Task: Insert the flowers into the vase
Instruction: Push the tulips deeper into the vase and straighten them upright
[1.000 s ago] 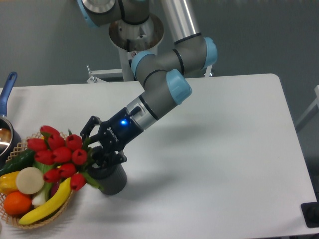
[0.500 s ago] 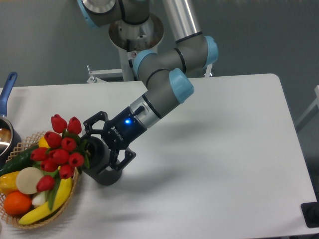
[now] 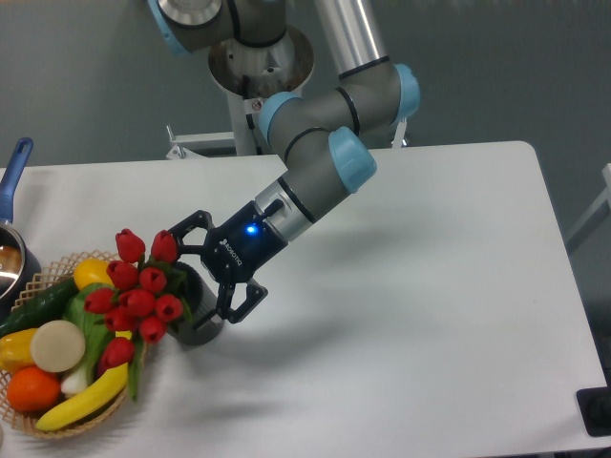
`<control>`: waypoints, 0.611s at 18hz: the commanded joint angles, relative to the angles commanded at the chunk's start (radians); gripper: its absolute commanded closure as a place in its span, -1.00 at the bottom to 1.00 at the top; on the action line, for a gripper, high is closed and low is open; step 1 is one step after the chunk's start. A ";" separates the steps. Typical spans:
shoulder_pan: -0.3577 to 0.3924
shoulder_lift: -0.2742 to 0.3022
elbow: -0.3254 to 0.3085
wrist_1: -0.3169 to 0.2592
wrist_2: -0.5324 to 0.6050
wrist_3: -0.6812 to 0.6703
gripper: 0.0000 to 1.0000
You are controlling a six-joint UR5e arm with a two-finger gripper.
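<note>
while the basket point(image 3: 38, 412) of fruit sits at the table's point(image 3: 430, 286) near left edge, the flowers point(image 3: 134, 296) lean over its right rim, red heads up and to the left, stems running toward the vase point(image 3: 199, 320). the vase stands just right of the basket, tilted. the gripper point(image 3: 212, 270) is released, fingers spread on either side of the vase's top. farther left, a pot point(image 3: 11, 248) with a blue handle shows at the edge.

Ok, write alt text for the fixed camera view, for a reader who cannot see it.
A robot arm's open gripper sits beside a dark grey vase holding a bunch of red tulips that lean left over a woven basket of fruit and vegetables, on a white table.
</note>
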 joint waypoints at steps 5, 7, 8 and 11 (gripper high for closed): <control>0.008 0.106 -0.086 -0.003 0.005 -0.003 -1.00; 0.005 0.146 -0.123 -0.003 0.017 -0.003 -1.00; 0.005 0.158 -0.135 -0.003 0.031 -0.005 -1.00; 0.003 0.181 -0.155 -0.003 0.037 -0.005 -1.00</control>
